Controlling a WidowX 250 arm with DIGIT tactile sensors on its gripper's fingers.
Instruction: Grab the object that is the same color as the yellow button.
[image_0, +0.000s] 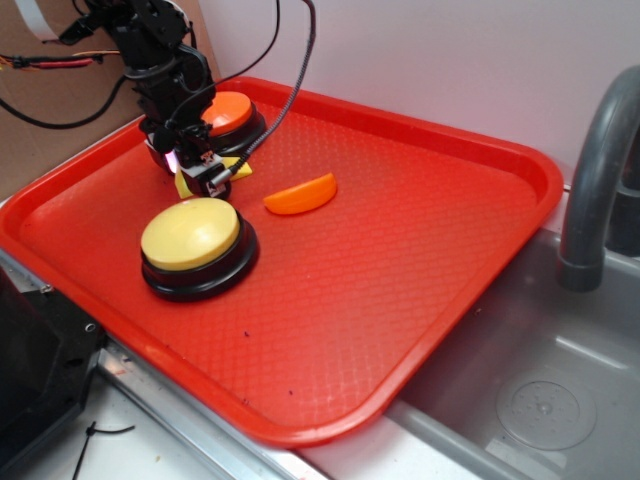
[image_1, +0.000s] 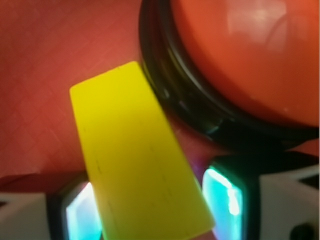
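Note:
The small yellow wedge (image_0: 187, 184) lies on the red tray (image_0: 400, 300), between the orange-topped button (image_0: 231, 110) behind it and the pale-yellow button (image_0: 190, 233) in front. My gripper (image_0: 213, 176) is down over the wedge. In the wrist view the wedge (image_1: 135, 150) fills the space between my gripper's (image_1: 150, 212) lit fingers (image_1: 80, 215). Both pads sit against its sides. The black rim of the orange button (image_1: 250, 55) lies just beyond the wedge.
An orange half-moon slice (image_0: 300, 195) lies to the right of my gripper. A grey sink (image_0: 540, 400) and a faucet (image_0: 595, 170) are right of the tray. Cables hang from the arm over the tray's back edge.

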